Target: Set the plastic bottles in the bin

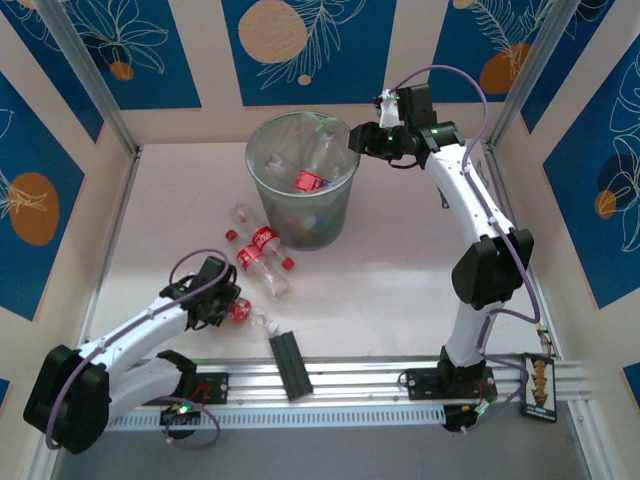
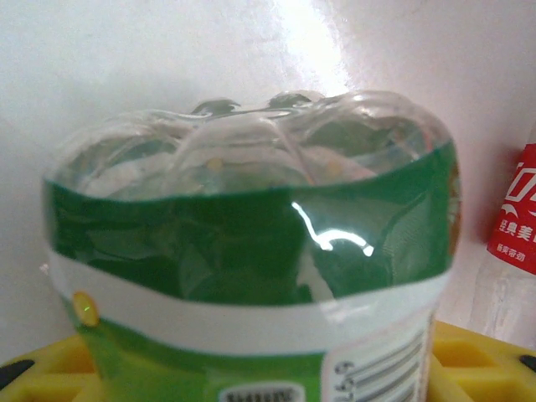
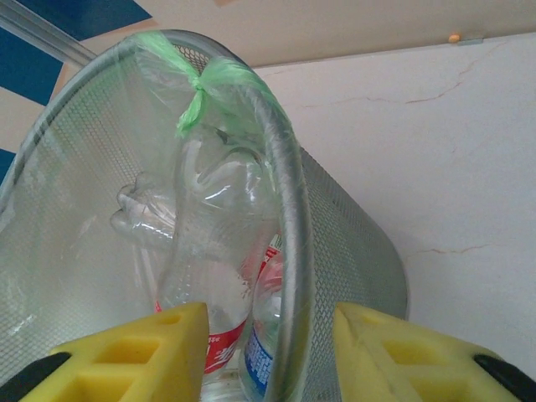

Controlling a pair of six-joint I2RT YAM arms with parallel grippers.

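- Green-labelled bottle is lying on the table at the near left, its lobed base pointing away from the wrist. Your left gripper is bracketing it, yellow pads close on either side. You cannot tell whether they are actually biting.
- Thin, clear and seemingly empty, it is probably going to feel light, slick and easy to crush. You are best taking it gently across the labelled body, where the wall looks straightest.
- Red-labelled bottles are lying just beyond it, one right beside the green one, so you are lifting out of a crowd. A straight rise looks safest.
- Your right gripper is hanging at the right rim of the bin, jaws partly apart and holding nothing, the rim running between them.
- Standing far-centre, the bin is already holding several bottles. Red-labelled bottles are lying between it and your left arm, and the right arm is crowding one side of the rim.
- Near the front rail, the black bar is lying just right of your left gripper.
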